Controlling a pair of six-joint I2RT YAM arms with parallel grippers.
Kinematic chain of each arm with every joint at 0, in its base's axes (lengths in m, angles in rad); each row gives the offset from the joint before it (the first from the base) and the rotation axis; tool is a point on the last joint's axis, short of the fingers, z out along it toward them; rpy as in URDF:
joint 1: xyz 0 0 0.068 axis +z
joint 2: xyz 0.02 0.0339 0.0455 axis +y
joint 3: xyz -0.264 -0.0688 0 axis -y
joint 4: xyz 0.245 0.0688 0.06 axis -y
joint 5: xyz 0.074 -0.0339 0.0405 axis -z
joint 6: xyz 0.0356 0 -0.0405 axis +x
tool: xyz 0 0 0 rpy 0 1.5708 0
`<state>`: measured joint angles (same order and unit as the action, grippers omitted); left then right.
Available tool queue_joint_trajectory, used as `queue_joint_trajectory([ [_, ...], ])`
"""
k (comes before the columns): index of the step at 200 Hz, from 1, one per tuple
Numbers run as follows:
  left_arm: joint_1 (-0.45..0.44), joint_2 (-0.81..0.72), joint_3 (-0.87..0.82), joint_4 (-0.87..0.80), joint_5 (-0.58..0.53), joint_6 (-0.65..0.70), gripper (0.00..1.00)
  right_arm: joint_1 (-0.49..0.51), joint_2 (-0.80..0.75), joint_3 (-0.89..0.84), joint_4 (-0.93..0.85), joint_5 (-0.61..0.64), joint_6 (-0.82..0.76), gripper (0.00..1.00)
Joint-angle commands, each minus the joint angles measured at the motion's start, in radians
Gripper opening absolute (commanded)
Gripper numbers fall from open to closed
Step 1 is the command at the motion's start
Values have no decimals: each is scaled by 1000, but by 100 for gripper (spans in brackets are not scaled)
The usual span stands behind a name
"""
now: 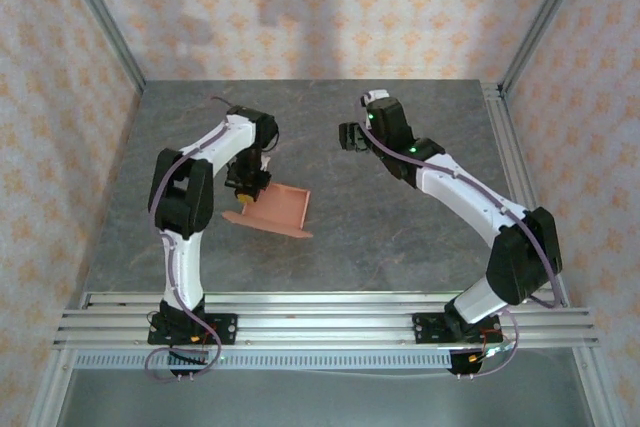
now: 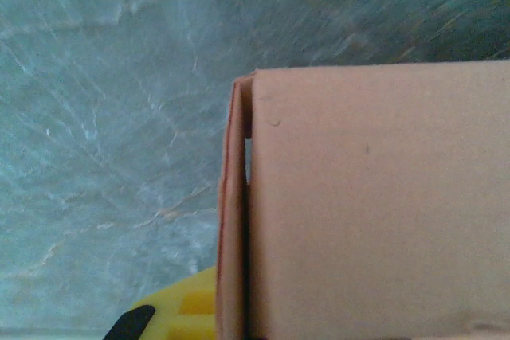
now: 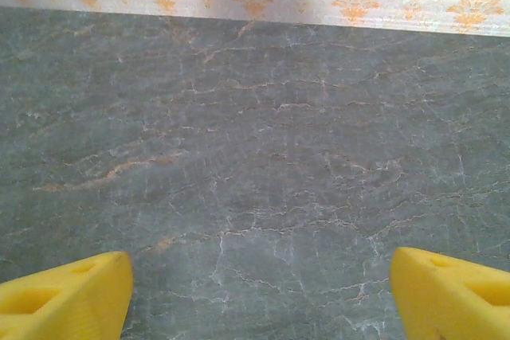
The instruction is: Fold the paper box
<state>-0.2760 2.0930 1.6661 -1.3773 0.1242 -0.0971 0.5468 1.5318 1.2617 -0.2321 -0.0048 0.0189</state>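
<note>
At left-centre of the top view, the left hand is closed, pinching the upper-left wall of the paper box, which lies half-formed on the table. The right hand hangs open, well apart toward the upper right. With nothing steadying the far side, a pull could drag or buckle the thin card. The card hides most of the pinching fingertips, and tabs and creases are hard to make out.
</note>
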Motion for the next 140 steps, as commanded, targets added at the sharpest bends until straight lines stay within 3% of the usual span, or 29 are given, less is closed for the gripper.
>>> queue_joint_trajectory([
  [1,-12,64,61,-174,-113,48,0,-4,17,-16,-18,9,-46,84],
  [21,-14,109,117,-194,-114,59,3,-5,26,-15,-18,9,-50,84],
  [58,-18,124,198,-187,-124,59,42,-5,29,-18,-14,-36,-68,84],
  [91,-27,64,223,-173,-87,79,66,-5,27,-40,10,-113,-140,84],
  [140,-5,-137,195,-67,-73,42,78,-2,65,-23,-13,-232,-185,84],
])
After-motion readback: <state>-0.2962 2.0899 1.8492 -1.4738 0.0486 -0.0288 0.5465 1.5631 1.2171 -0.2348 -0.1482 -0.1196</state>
